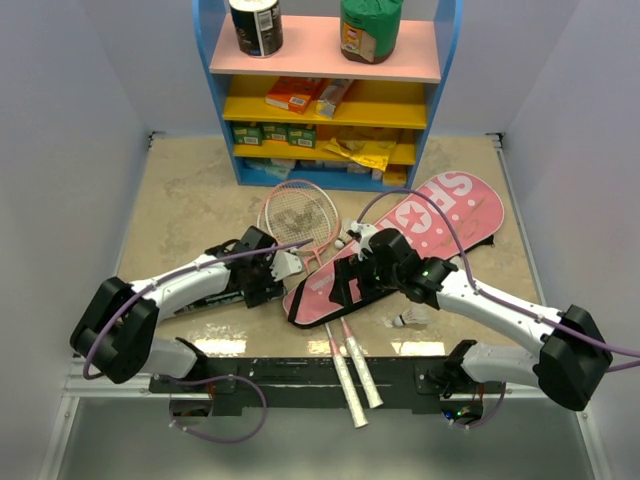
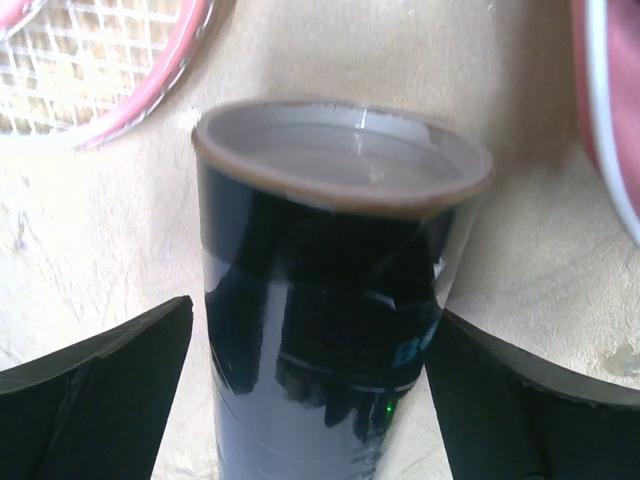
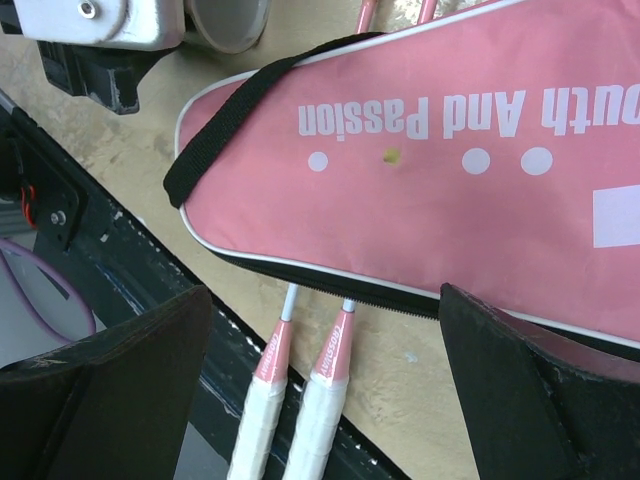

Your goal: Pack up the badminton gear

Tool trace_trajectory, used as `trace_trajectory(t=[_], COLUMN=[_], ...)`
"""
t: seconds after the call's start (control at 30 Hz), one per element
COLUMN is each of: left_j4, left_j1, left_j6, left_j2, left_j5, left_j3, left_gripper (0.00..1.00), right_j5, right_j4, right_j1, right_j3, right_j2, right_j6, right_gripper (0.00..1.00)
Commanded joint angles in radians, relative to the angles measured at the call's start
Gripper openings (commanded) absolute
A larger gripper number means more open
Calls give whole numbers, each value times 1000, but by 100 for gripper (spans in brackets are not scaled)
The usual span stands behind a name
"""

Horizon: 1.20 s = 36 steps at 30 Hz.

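Atop rackets point(image 1: 345, 382), pink bag point(image 1: 455, 212), shelf point(image 1: 212, 90) behind

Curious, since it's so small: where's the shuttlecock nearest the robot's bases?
Top view, right side: the shuttlecock lies on the table between the white racket handles and the right arm, near the pink bag.

I count two pink-framed rackets with white handles point(image 3: 322, 420). There are two small white shuttlecocks, one at lower right point(image 1: 410, 320) and one mid-frame point(image 1: 346, 240). I see one long black tube point(image 2: 320, 330) and one large pink racket-shaped bag with white lettering point(image 1: 440, 215). One blue-and-yellow shelf unit point(image 1: 390, 100) carries two containers on top: one dark white-labelled can point(image 1: 256, 25) and one green jar point(image 1: 370, 28).
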Motion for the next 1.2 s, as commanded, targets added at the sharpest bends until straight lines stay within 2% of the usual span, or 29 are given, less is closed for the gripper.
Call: trace_trajectory(t=[0.0,0.17,0.27,0.37,0.43,0.47,0.53,0.57,0.63,0.8,0.9,1.03,1.17], left_j4=[-33,-48,-50,-42,-35,-39,-44,-44,-53,-125,-139,-137,-72], left_j1=[-16,-16,-18,-18,-18,-18,-18,-18,-18,-18,-18,-19,-21], left_j6=[44,84,78,57,43,43,29,14,3,-40,-80,-126,-169], left_j2=[76,123,121,93,62,50,9,-5,-51,-132,-194,-280,-358], left_j5=[21,53,70,62,53,51,41,39,13,34,128,226,315], left_j3=[53,70,61,45,35,33,38,42,82,207,249,266,222], left_gripper=[100,98,89,76,64,51,32,13,0,0,3,0,0], right_j5=[-7,-10,-10,-12,-15,-15,-16,-12,11,5,-1,-10,-16], right_j4=[59,73,76,79,78,76,67,60,24,-55,-98,-151,-195], right_j1=[3,3,3,3,3,3,3,4,3,3,3,3,3], right_j3=[-13,-25,-30,-33,-28,-20,-13,1,22,147,228,329,444], right_j2=[-3,-1,-3,-1,8,13,11,13,9,22,23,5,-30], right_j6=[12,15,16,18,19,18,15,10,0,-25,-45,-66,-74], right_gripper=[99,99,98,99,99,99,99,99,99,98,97,93,86])
